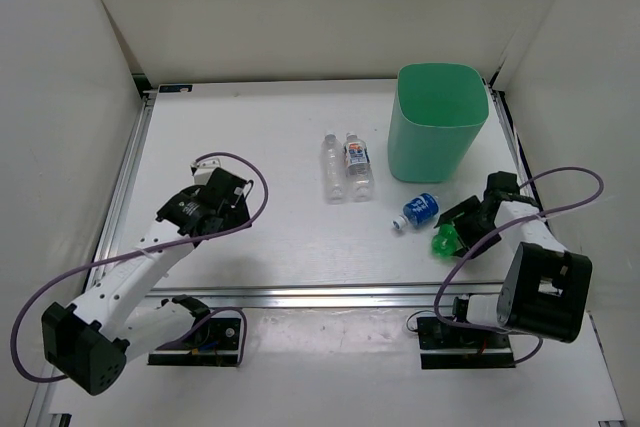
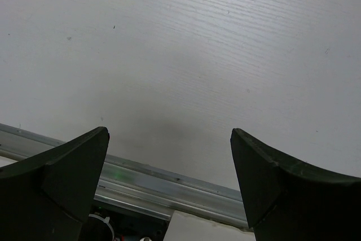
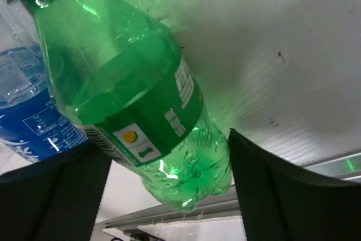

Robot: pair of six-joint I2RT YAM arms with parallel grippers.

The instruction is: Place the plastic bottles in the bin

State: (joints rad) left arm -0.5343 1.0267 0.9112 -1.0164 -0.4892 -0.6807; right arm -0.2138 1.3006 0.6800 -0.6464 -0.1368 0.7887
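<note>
The mint-green bin (image 1: 440, 122) stands at the back right. A plain clear bottle (image 1: 331, 167) and a clear bottle with a blue-white label (image 1: 357, 165) lie side by side left of it. The blue-labelled bottle with a white cap (image 1: 420, 211) lies in front of the bin and shows in the right wrist view (image 3: 28, 117). The green bottle (image 1: 444, 241) lies just right of it. My right gripper (image 1: 458, 231) is open, its fingers either side of the green bottle's (image 3: 146, 100) lower body. My left gripper (image 1: 215, 205) is open and empty (image 2: 169, 184) over bare table at the left.
A metal rail (image 1: 330, 295) runs along the table's near edge and shows in the left wrist view (image 2: 169, 187). White walls close in the left, back and right sides. Purple cables (image 1: 560, 182) loop beside both arms.
</note>
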